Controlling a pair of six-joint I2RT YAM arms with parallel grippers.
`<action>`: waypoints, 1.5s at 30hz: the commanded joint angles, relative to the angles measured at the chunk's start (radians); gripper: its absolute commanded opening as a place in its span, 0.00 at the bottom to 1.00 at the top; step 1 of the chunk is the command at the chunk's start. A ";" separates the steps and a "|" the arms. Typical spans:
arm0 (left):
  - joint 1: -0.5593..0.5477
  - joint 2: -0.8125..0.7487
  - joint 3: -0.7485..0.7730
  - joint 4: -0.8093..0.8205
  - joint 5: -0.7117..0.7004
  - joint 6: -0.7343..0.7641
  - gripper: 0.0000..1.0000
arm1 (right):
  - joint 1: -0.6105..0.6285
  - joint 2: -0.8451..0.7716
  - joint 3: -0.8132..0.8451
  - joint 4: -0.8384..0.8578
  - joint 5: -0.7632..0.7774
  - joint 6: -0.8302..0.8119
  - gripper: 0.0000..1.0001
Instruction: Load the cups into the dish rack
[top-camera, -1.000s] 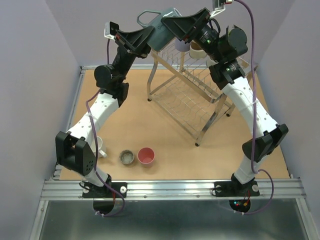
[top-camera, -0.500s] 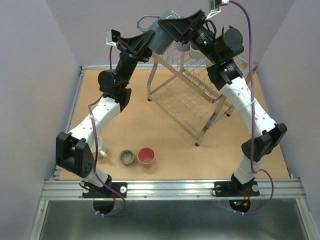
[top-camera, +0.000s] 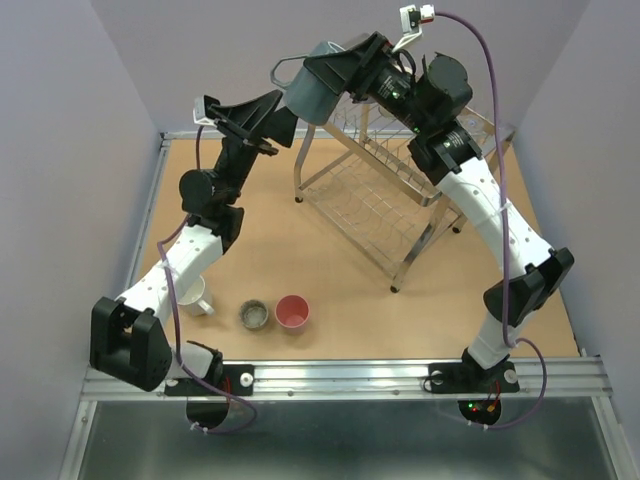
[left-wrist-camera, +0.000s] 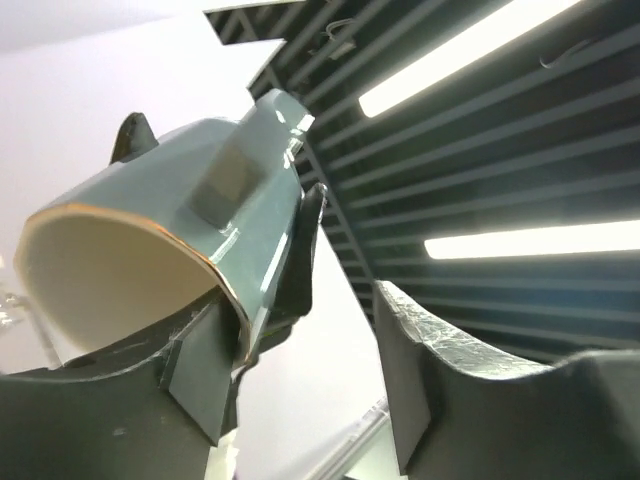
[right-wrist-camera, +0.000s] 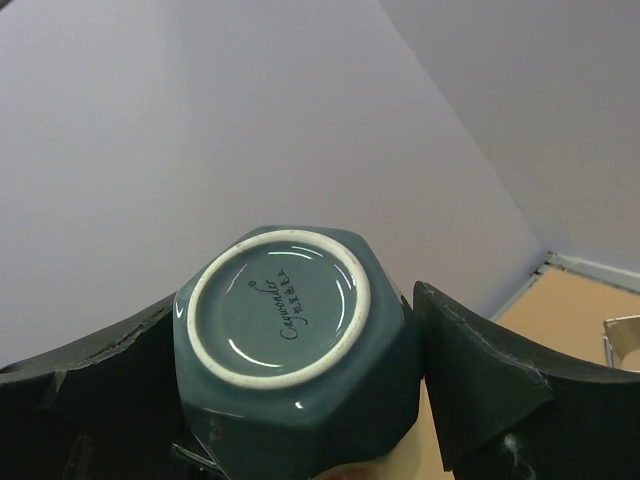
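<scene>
1. Top view: right jaws hold the teal cup (top-camera: 310, 92) in the air above the rack's (top-camera: 385, 200) far end. Left jaws wide, just beside it. Pink cup (top-camera: 292, 311), metal cup (top-camera: 254, 314) and white mug (top-camera: 197, 296) sit by the surface's (top-camera: 250, 230) near-left corner.
2. Left wrist: jaws apart, teal cup (left-wrist-camera: 150, 240) beside one finger; cannot tell if touching.
3. Right wrist: teal cup (right-wrist-camera: 290, 340) clamped between jaws, base toward camera.

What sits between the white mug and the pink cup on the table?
A short metal cup, seen in the top view, stands between the white mug and the pink cup.
</scene>
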 joint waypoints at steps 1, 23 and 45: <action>0.041 -0.138 -0.091 0.079 0.059 0.018 0.69 | -0.026 -0.067 0.070 0.005 0.150 -0.103 0.00; 0.245 -0.465 -0.335 -0.275 0.216 0.175 0.60 | -0.082 0.032 0.214 -0.228 0.390 -0.491 0.00; 0.297 -0.491 -0.386 -0.289 0.241 0.193 0.52 | -0.082 0.047 0.105 -0.228 0.400 -0.657 0.00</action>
